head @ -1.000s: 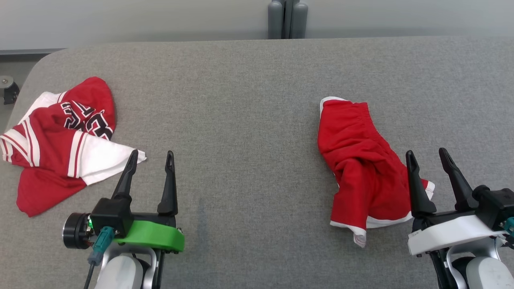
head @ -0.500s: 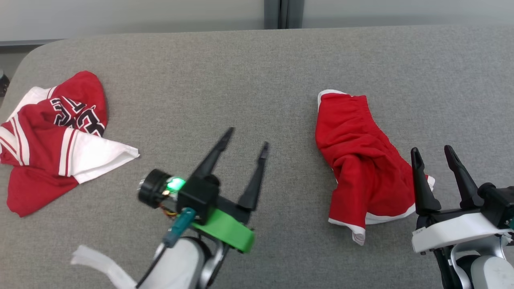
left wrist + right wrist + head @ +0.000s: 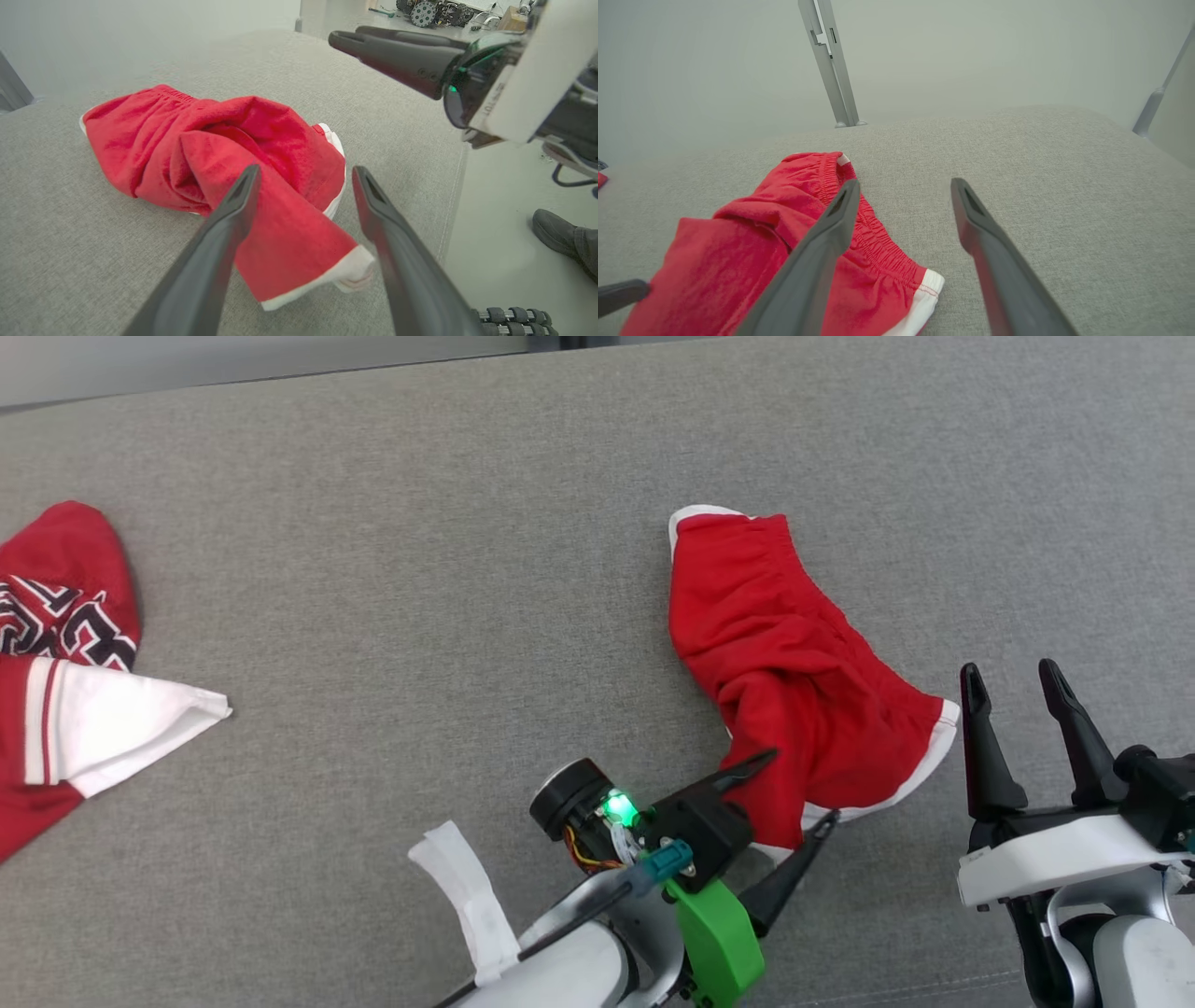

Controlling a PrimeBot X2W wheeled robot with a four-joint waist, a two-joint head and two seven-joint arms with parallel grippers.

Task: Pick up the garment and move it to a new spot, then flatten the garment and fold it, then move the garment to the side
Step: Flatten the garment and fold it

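Spreading across the whole scene, a grey cloth-covered table (image 3: 420, 569) is seen, and both garments are laid on it. The task's garment (image 3: 775, 653), a pair of red shorts with white trim, is found right of centre in a crumpled heap, its gathered waistband turned to the far side and its white-edged hem to the near side. A red and white jersey (image 3: 56, 709) with dark lettering is seen at the far left edge, well apart from the shorts and partly cut off by the frame.

The left claw (image 3: 802, 786) is held open at the near hem of the garment, its green mount angled to the right; the white-trimmed corner is framed between its two spread fingers, though contact with the cloth cannot be told. The right claw (image 3: 1009, 667) is held open too, just right of the garment, with bare table seen between its fingers. A person's dark shoe (image 3: 558, 231) is seen on the floor beyond the table edge.
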